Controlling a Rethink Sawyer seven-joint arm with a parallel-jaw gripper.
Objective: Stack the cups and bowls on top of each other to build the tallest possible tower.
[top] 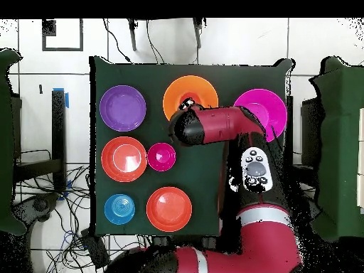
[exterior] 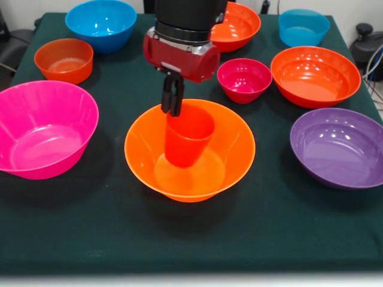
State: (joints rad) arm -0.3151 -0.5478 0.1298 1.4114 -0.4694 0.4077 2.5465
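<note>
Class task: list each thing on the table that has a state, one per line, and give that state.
Tool: shut on the cup rim.
Cup: upright, inside the big orange bowl.
Big orange bowl: upright, holding the cup.
Pink bowl: upright, empty.
Purple bowl: upright, empty.
Small magenta bowl: upright, empty.

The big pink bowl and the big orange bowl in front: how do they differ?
The pink bowl is empty and sits at the table's edge; the orange bowl sits mid-table and holds an orange-red cup, with the tool clamped on the cup's rim. Both are large, glossy, flared and upright.
</note>
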